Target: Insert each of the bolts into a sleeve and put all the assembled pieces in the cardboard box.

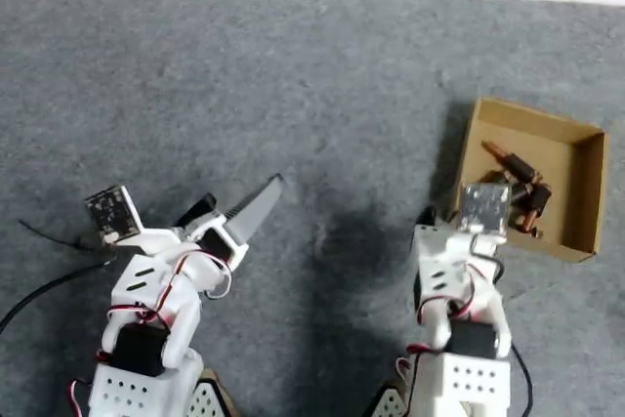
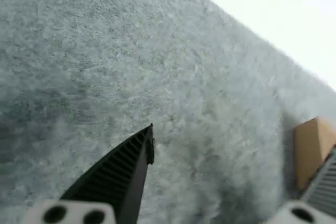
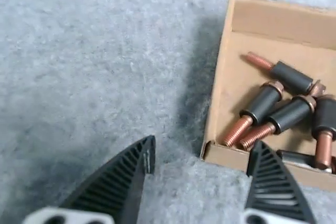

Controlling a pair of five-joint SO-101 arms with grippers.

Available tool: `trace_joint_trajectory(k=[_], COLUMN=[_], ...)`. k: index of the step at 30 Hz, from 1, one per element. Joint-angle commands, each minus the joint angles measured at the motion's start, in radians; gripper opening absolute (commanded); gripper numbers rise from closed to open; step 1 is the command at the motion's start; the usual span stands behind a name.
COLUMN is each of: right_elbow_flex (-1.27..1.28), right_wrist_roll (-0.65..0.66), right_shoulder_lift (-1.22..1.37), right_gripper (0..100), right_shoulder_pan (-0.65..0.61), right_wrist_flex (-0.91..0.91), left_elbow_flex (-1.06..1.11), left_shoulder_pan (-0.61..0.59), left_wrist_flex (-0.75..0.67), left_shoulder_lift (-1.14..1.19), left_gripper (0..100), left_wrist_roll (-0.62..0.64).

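The cardboard box [image 1: 589, 186] sits on the grey felt at the right. Inside it lie several assembled pieces [image 1: 520, 189], copper bolts in black sleeves [image 3: 286, 115]. My right gripper [image 3: 205, 142] is open with nothing between its fingers and hovers just in front of the box's near wall [image 3: 219, 90], one fingertip [image 3: 261, 157] over the box's front edge. My left gripper [image 1: 240, 198] is at the lower left of the table, open and holding nothing, pointing toward the middle. In the left wrist view, one of its fingers [image 2: 123, 174] stands over bare felt and the box [image 2: 313, 149] is far off.
Grey felt [image 1: 293, 75] covers the whole table, with a white wall behind its far edge. The right arm [image 1: 459, 275] stands close to the box's near left corner. A black cable [image 1: 39, 290] trails off at the left arm's side.
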Motion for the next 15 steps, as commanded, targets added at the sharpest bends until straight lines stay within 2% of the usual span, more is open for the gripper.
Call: trace_joint_trajectory(k=[1,3,7,12,15], right_elbow_flex=[0.085,0.131,0.159,0.166,0.166], right_wrist_roll=[-0.003,-0.003,-0.005,-0.005,-0.005], right_shoulder_lift=[-0.185,-0.257,-0.231,-0.246,-0.245], right_gripper=[25.3,25.3,25.3,25.3,25.3], right_shoulder_pan=[-0.012,-0.012,-0.013,-0.013,-0.012], right_wrist_flex=[-0.005,0.042,0.101,0.137,0.203], left_elbow_flex=[-0.005,-0.005,0.004,0.094,0.093], left_shoulder_pan=[-0.001,-0.001,-0.001,0.002,0.002], left_wrist_flex=[0.049,0.081,0.146,0.163,0.25], left_shoulder_lift=[-0.007,-0.007,-0.007,0.002,0.002], left_gripper=[45,45,45,45,45], left_wrist_roll=[-0.126,-0.203,-0.304,-0.456,-0.499])
